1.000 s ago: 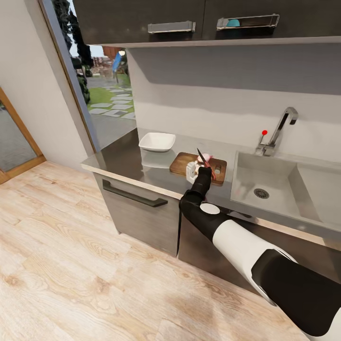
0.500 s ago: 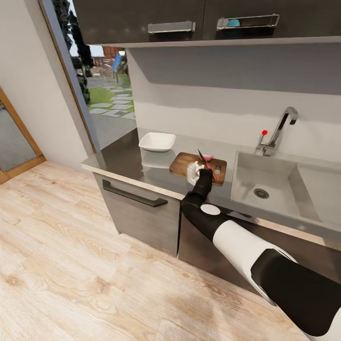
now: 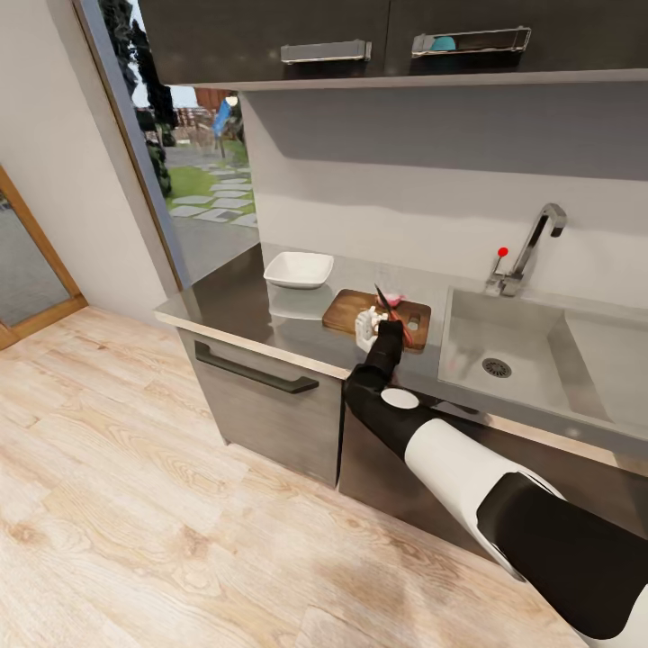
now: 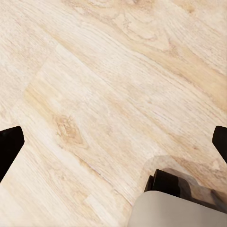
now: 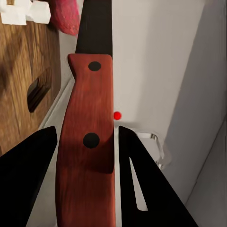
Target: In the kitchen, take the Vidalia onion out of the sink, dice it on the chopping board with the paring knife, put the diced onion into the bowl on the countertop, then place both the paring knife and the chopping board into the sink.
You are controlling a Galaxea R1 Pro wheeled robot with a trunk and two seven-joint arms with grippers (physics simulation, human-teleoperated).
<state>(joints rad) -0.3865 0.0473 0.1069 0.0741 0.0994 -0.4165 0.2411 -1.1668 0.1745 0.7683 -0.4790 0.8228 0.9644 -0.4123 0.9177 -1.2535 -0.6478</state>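
Note:
My right gripper [image 3: 389, 328] is shut on the orange-red handle of the paring knife [image 5: 87, 142], whose dark blade [image 3: 384, 298] points up and away over the chopping board [image 3: 346, 310]. The pinkish Vidalia onion [image 3: 399, 300] lies at the board beside the blade. It is also in the right wrist view as a pink lump [image 5: 64, 14]. Next to it lie a few white cubes [image 5: 16, 12]. The white square bowl [image 3: 299, 268] stands on the grey countertop [image 3: 243, 301] beyond the board's left end. My left gripper [image 4: 115, 142] hangs open over the wooden floor.
The steel sink [image 3: 513, 351] with its round drain lies right of the board, and the chrome tap [image 3: 535, 238] with a red knob stands behind it. Dark wall cabinets hang overhead. A drawer front with a dark handle [image 3: 256, 371] sits under the countertop's edge. Light wooden floor spreads to the left.
My right gripper has edged the knife slightly farther over the board toward the onion. The bowl and board have not moved.

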